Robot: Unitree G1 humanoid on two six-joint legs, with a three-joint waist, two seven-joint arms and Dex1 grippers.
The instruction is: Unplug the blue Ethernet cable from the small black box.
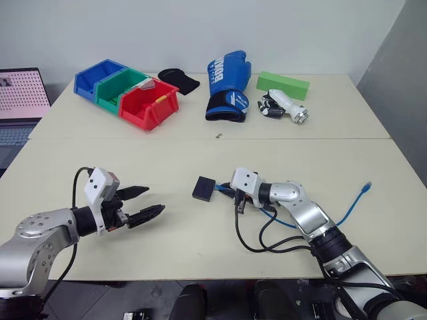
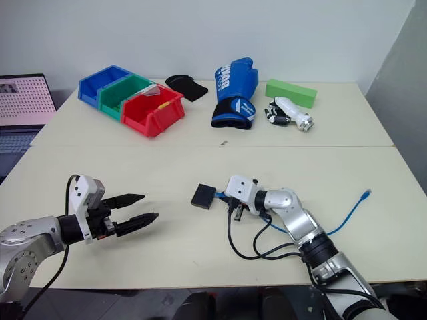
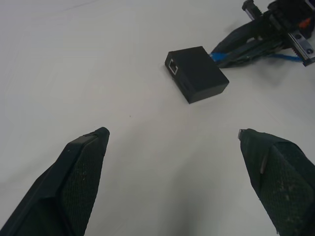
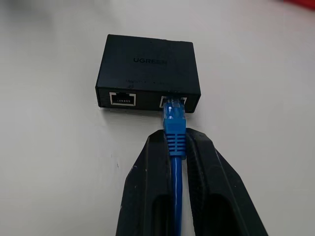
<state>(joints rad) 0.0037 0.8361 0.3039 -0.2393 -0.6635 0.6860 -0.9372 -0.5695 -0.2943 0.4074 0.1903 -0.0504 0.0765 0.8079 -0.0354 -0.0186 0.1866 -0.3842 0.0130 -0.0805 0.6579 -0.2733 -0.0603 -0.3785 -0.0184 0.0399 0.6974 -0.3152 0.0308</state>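
Between right tool (image 4: 177, 143) fingers: blue Ethernet cable (image 4: 175, 129).

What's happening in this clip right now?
The right gripper is shut on the thin blue Ethernet cable just behind its plug, which is seated in the small flat black box on the pale table. The left gripper hovers open, off to the box's side.

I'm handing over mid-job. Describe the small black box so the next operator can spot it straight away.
On the near half of the table, look between the two arms. The small black box lies flat just ahead of the right end effector, which is shut on the blue Ethernet cable plugged into it. It is the matte square with two ports on one side, unlike the black pad by the bins.
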